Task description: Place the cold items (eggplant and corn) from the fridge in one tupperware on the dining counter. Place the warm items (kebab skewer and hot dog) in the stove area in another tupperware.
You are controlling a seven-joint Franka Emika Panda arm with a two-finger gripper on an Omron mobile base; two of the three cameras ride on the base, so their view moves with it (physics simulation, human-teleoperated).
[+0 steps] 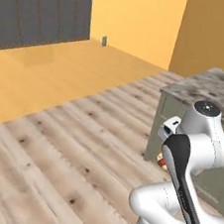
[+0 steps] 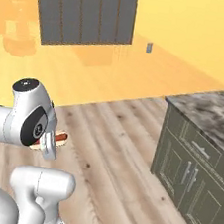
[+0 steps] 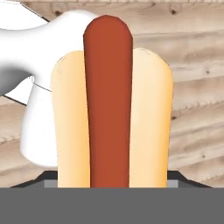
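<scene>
Red and tan, the hot dog with its long sausage in a soft bun (image 3: pixel 109 105) sits right up against the hand camera. The robot's gripper (image 2: pixel 50 143) is closed on the hot dog and holds it up above the pale wooden floor (image 1: pixel 79 149). A grey-green cabinet with a speckled stone top (image 2: pixel 199 145) stands nearby.

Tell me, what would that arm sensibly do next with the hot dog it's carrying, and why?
Probably keep its grip and let the base carry it onward to a tupperware. The hot dog sits in the pincer, held above bare wooden floor; the grey cabinet's stone top is off to the side and no container is underneath, so releasing now would drop it.
</scene>
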